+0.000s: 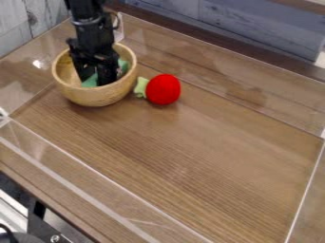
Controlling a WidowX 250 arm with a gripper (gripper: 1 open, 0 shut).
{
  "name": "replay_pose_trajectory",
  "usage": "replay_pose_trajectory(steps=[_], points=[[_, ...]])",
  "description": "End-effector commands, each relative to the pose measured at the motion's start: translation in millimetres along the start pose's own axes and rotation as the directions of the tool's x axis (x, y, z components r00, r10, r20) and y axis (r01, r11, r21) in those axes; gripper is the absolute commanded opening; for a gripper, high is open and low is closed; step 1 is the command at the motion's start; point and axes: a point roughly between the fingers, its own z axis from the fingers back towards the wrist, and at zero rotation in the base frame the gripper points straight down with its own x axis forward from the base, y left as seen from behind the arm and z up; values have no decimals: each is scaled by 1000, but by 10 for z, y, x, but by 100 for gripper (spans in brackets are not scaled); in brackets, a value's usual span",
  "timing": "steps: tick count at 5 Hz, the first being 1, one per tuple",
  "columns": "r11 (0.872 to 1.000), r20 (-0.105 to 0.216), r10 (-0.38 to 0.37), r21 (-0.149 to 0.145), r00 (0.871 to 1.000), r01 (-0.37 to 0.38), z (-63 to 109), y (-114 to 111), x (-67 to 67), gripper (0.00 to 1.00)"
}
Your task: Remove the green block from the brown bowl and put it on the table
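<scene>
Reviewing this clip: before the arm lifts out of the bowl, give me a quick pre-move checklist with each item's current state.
1. Gripper down inside the brown bowl: ok.
2. Jaws closed: ok.
3. Green block actually clamped between the fingers: cannot tell, the fingers hide the contact.
4. Bowl resting flat on the table: ok.
5. Red toy beside the bowl, clear of the gripper: ok.
6. Bare tabletop for set-down: ok.
</scene>
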Motion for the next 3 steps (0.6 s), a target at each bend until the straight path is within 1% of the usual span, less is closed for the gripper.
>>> replay_pose_trajectory(steps=[1,2,3], points=[[998,117,25,52,993,-31,472,-216,39,0],[996,169,48,61,984,-59,723,-530,22,0],[998,196,-6,56,981,-5,833,-908,173,0]])
